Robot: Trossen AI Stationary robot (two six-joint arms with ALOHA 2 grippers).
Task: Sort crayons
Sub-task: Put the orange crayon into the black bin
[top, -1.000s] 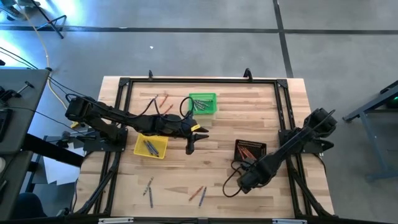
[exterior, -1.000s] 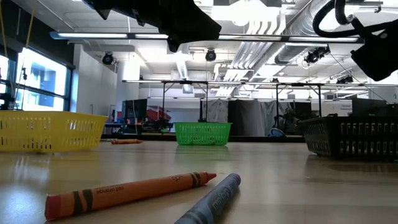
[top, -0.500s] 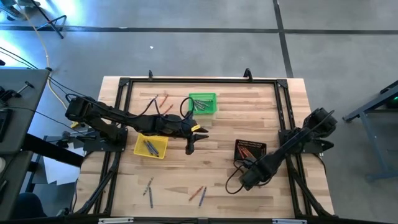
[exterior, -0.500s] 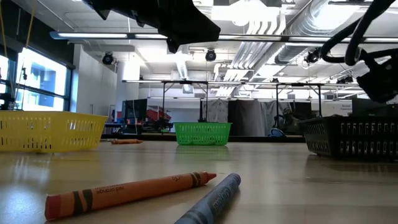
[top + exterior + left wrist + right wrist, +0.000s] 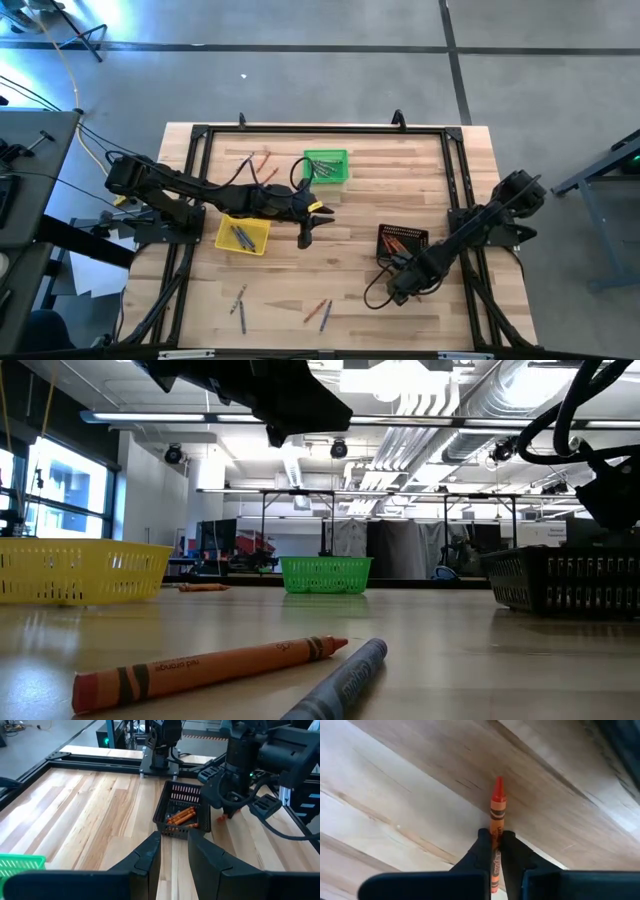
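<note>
Orange crayon pinched in right gripper just beside black basket. Baskets partly filled; several loose crayons remain. Left gripper, fingers parted, empty, waits nearby.

Orange-red crayon with black bands — pinched between the right gripper's dark fingers, over pale striped wood table. Beside that gripper a black mesh basket holds orange-red crayons; farther off — a yellow basket and a green basket.

Crayon between right jaws, beside basket
</note>
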